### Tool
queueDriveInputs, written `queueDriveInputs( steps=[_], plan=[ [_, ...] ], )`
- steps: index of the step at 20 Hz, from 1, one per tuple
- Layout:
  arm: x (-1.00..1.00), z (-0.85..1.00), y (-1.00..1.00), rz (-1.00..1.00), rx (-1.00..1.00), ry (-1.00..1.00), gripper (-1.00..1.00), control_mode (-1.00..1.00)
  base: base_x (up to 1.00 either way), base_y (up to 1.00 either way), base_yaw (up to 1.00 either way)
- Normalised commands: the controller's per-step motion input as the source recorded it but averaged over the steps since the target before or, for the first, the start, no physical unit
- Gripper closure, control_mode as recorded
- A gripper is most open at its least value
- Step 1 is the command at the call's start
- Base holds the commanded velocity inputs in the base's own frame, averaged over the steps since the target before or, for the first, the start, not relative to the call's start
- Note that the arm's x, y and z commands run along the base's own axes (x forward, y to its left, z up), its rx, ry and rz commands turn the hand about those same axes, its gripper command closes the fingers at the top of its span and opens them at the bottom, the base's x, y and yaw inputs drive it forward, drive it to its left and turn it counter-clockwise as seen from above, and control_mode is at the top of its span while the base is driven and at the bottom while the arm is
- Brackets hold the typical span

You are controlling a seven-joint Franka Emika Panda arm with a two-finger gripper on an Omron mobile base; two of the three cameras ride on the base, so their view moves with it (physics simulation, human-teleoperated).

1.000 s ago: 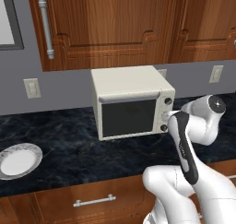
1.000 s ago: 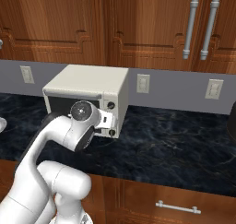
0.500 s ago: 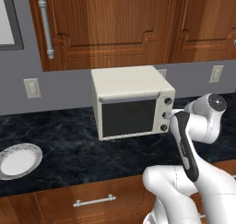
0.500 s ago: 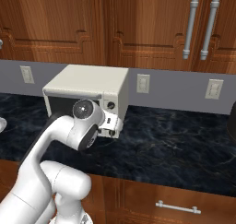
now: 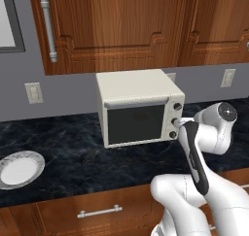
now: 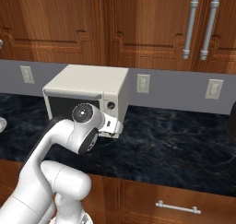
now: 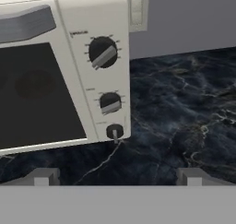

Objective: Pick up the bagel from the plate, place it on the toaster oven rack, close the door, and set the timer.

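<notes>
The cream toaster oven [image 5: 138,92] stands on the dark counter with its door [image 5: 136,124] shut. In the hand view the oven [image 7: 69,15] shows three knobs in a column: top [image 7: 102,52], middle [image 7: 110,102], bottom [image 7: 115,132]. A faint round shape [image 7: 34,83] shows behind the dark glass; I cannot tell if it is the bagel. The rack is hidden behind the door. The white plate [image 5: 19,168] lies bare at the left. My gripper [image 5: 182,123] [image 6: 112,125] [image 7: 117,176] is open and holds nothing; it hangs just in front of the knobs, apart from them.
Wooden wall cabinets [image 5: 121,26] hang above the oven. Wall sockets [image 5: 33,92] [image 6: 143,83] sit on the grey backsplash. Dark marble counter [image 6: 175,144] stretches to the right of the oven. Drawers with metal handles [image 5: 99,211] run under the counter's front edge.
The arm has shifted only slightly in front of the knob column. The jaws stay open and the door stays shut.
</notes>
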Motion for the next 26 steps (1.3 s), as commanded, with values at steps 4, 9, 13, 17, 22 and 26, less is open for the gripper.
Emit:
queueDriveInputs(
  steps=[4, 9, 13, 17, 22, 26],
  plan=[
    [0.0, -0.01, 0.0, 0.0, 0.0, 0.0, -1.0, -1.0, 0.0, 0.0, 0.0],
    [0.0, -0.08, 0.0, 0.0, 0.0, 0.01, -1.0, -1.0, 0.0, 0.0, 0.0],
    [0.0, -0.21, 0.0, 0.0, 0.0, 0.0, -1.0, -1.0, 0.0, 0.0, 0.0],
    [0.0, -0.26, 0.0, 0.0, 0.0, 0.0, -1.0, -1.0, 0.0, 0.0, 0.0],
    [0.0, -0.3, 0.0, 0.0, 0.0, 0.0, -1.0, -1.0, 0.0, 0.0, 0.0],
    [0.0, -0.31, 0.0, 0.0, 0.0, 0.0, -1.0, -1.0, 0.0, 0.0, 0.0]
  ],
)
